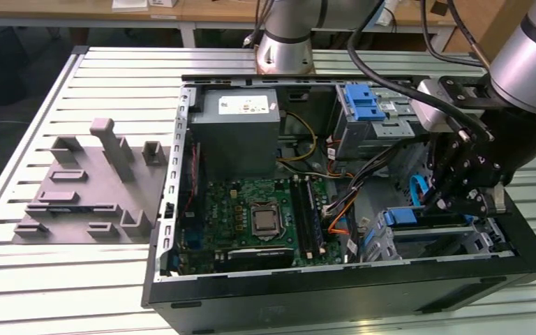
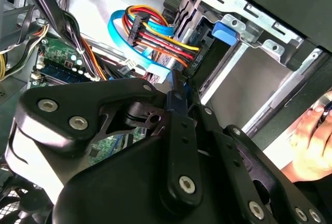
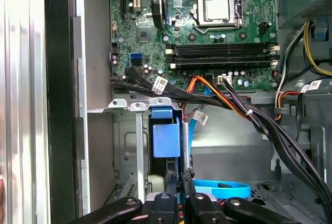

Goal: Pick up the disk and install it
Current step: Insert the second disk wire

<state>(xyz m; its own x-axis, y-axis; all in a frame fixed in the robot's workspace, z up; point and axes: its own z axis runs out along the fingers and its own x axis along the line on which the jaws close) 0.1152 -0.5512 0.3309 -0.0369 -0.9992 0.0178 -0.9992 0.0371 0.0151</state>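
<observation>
The disk (image 3: pixel 166 138) stands on edge in the lower drive cage (image 3: pixel 127 130) of the open computer case; its blue carrier frame faces the first wrist view. In the exterior view the disk (image 1: pixel 406 217) sits low in the cage (image 1: pixel 454 246) at the case's front right corner. My gripper (image 1: pixel 447 202) reaches down into that corner. Its black fingers (image 3: pixel 191 182) are shut on the thin upper edge of the disk. In the second wrist view a blue tab on the cage (image 2: pixel 175 86) shows above the closed fingers (image 2: pixel 182 130). Most of the disk's body is hidden by the cage walls.
The green motherboard (image 1: pixel 259 216) and the grey power supply box (image 1: pixel 240 129) fill the case to the exterior view's left. Bundled cables (image 3: pixel 244 110) and a blue flat cable (image 3: pixel 223 186) run close by the cage. A person's hand (image 2: pixel 311 141) rests beside the case. A grey fixture (image 1: pixel 91 188) stands on the table.
</observation>
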